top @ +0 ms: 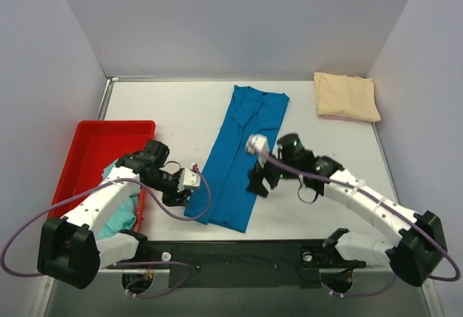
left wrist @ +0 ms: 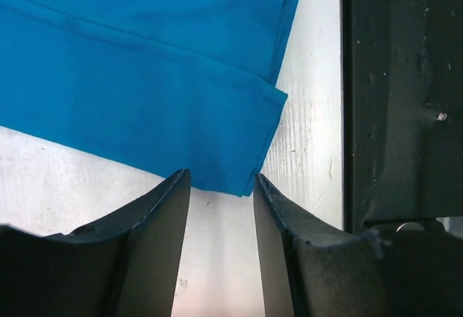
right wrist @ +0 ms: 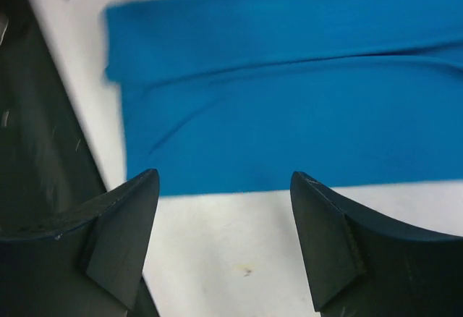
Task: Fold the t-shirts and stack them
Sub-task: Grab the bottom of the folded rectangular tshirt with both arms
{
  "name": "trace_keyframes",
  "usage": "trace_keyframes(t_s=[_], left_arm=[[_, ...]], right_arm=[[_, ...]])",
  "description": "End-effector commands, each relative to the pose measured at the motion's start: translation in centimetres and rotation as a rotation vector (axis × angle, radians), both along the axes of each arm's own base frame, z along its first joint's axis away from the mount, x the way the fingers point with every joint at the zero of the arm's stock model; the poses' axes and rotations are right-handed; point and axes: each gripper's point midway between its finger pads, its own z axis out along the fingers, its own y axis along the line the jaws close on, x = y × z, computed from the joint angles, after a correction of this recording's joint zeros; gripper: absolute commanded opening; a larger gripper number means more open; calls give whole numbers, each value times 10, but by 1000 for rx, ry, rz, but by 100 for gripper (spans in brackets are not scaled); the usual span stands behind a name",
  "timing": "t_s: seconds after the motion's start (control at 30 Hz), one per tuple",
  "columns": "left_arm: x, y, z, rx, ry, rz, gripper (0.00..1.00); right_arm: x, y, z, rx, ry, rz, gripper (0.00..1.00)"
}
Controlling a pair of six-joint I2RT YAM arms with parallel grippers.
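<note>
Progress looks about a third done; the cream shirt [top: 346,96] lies folded at the far right; the blue shirt [top: 242,158] lies mid-table as a long strip, sides folded in, not yet folded lengthwise; the teal shirt [top: 119,212] sits crumpled in the red tray [top: 108,125] at the left; the left gripper [top: 182,197] and right gripper [top: 258,185] flank the blue shirt's near end, fingers spread, pinching nothing.

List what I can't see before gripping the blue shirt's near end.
- Teal shirt: in the top view, mostly covered by the left arm and the red tray wall.
- Blue shirt: both wrist views cut off all but its near end.
- Its layers: the right wrist view is blurred.
</note>
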Motion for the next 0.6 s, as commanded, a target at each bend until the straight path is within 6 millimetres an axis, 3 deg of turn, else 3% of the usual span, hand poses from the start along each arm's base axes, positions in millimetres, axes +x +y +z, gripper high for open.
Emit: trace_keyframes(t_s=[0.0,0.03,0.1,0.17,0.37,0.5,0.57], left_arm=[[-14,-4,19,-199,-17,-127,51],[-14,-3,18,-215,-76,-190,52],[-23,2,4,-198,-86,-235,53],[-21,2,-6,-190,-114,-235,54],[-11,1,-41,-4,-213,-294,55],[4,2,-42,25,-266,-259,56],[2,6,-43,46,-258,-278,56]], right_arm=[[-99,6,-58,-114,-159,565,70],[-120,7,-72,-131,-153,645,71],[-133,14,-84,-165,-196,696,72],[-141,20,-97,-218,-215,723,71],[-140,35,-121,-323,-290,788,72],[-143,42,-131,-341,-260,843,71],[-148,44,-136,-342,-229,875,69]])
